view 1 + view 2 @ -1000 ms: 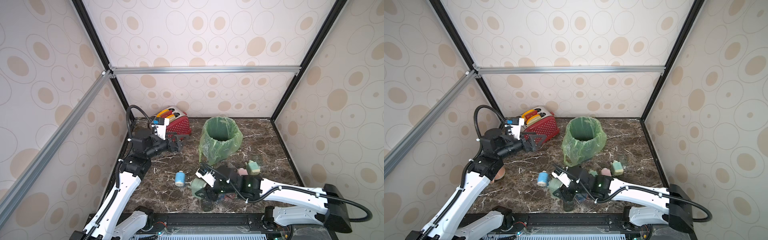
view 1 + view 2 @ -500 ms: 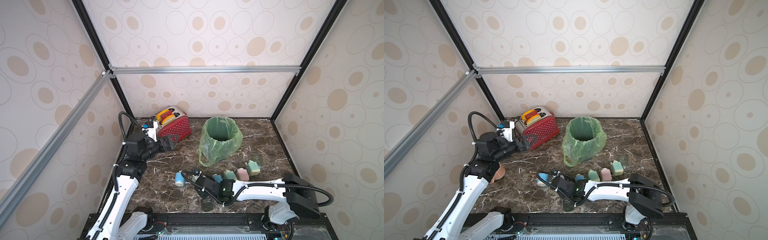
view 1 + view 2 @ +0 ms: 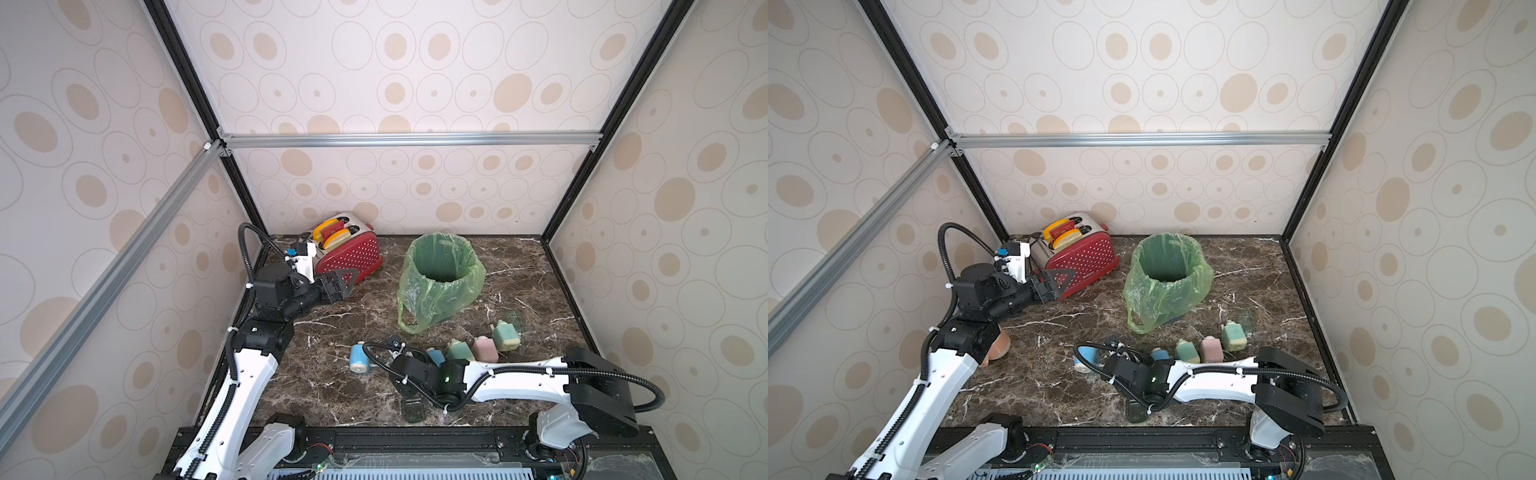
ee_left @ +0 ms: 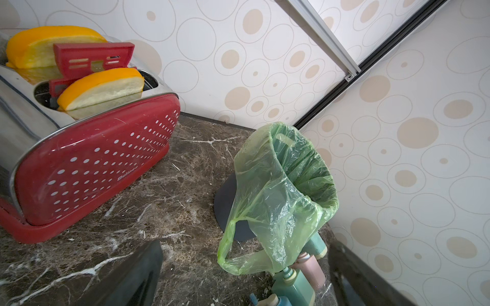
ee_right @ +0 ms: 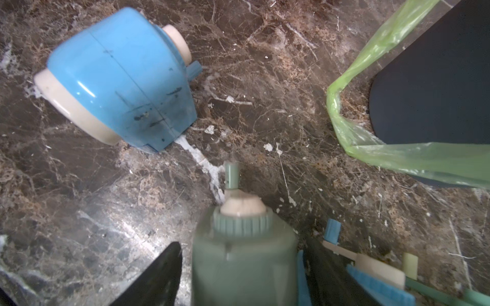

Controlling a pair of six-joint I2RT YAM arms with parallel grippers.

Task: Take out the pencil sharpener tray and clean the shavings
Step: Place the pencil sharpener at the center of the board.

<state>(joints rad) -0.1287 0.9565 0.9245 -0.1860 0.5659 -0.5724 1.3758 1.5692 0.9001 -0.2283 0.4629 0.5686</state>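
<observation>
Sharpener [image 5: 244, 259], grey-green w/ cream top, blurred

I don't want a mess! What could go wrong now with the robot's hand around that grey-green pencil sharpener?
The right gripper has its jaws around the grey-green plastic pencil sharpener, close beside a blue plastic sharpener; pulling away could topple either. The small see-through tray lies near the front edge of the brown marble table, so a careless sweep might push it off.
</observation>
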